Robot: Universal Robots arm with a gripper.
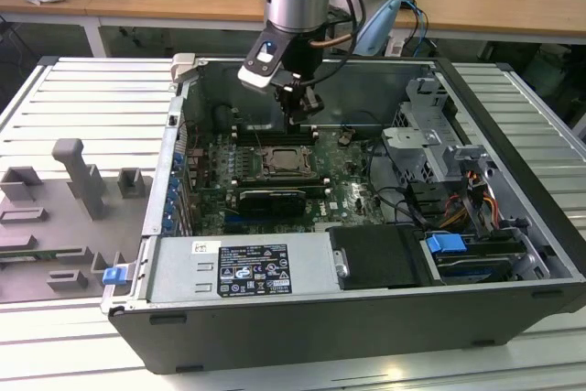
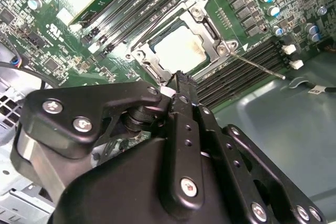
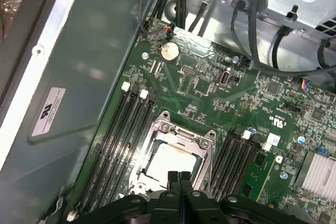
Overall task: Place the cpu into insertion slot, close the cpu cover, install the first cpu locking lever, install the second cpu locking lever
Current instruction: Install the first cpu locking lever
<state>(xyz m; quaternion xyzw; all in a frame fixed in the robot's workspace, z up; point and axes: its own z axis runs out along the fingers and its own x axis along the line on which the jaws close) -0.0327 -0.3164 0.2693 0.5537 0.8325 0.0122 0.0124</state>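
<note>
Pale silver-grey on the cpu (image 3: 170,162), silver on the cpu cover (image 3: 185,134), green across the motherboard (image 3: 210,90), black for the memory slots (image 3: 113,142) and the gripper (image 3: 179,176).

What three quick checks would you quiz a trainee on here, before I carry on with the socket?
1. True or false: the cpu cover lies flat around the cpu.
2. The gripper is: A open wide, B shut, C shut on a cable.
3. Which long black parts flank the cpu on two sides?
Key: 1 true; 2 B; 3 the memory slots.
</note>
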